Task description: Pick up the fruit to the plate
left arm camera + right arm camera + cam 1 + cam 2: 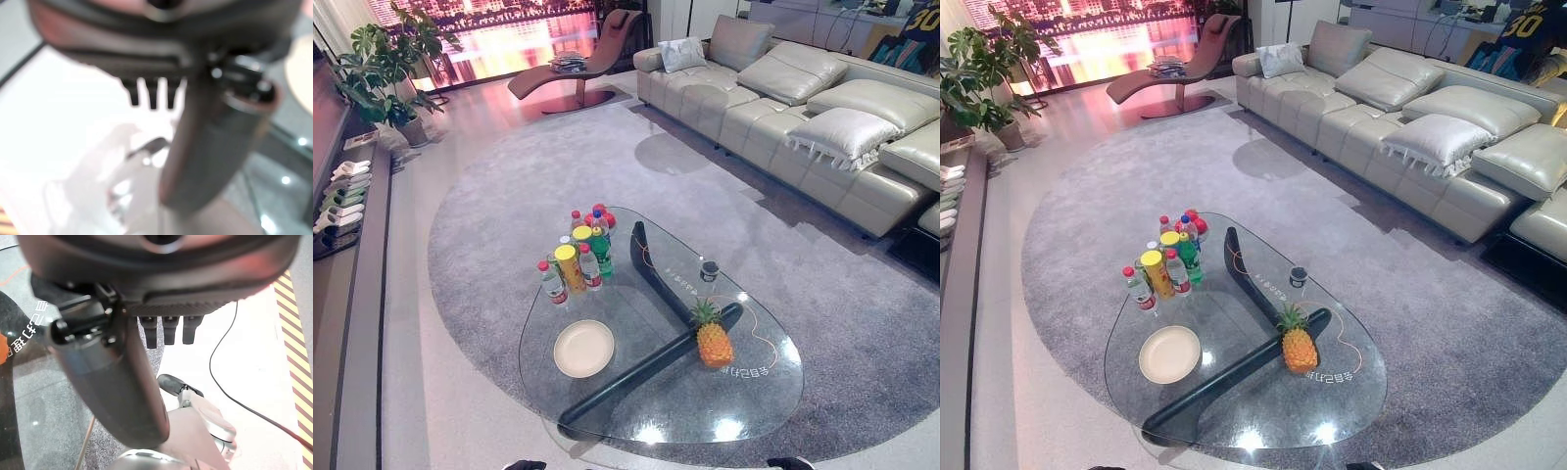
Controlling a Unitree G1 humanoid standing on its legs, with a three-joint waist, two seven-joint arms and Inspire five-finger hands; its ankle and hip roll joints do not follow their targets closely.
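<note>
Left eye view: pineapple (714, 338) on its side on glass table (759, 392), well apart from white plate (583, 349).
Left wrist view: left hand (161, 46), fingers straight, holding nothing.
Right wrist view: right hand (161, 284), fingers straight, empty.

A rounded, clear glass tabletop (759, 387) sits on a dark curved base (651, 367) that shows through the glass, and the whole stands on a grey round rug (509, 196). A cream plate (583, 349) lies flat toward the near left side of the glass. A pineapple (713, 335) lies on its side toward the near right side, well apart from the plate. A tight cluster of bottles and cans (578, 253) stands at the far left end. A small dark cup (709, 269) stands alone near the far right edge.
</note>
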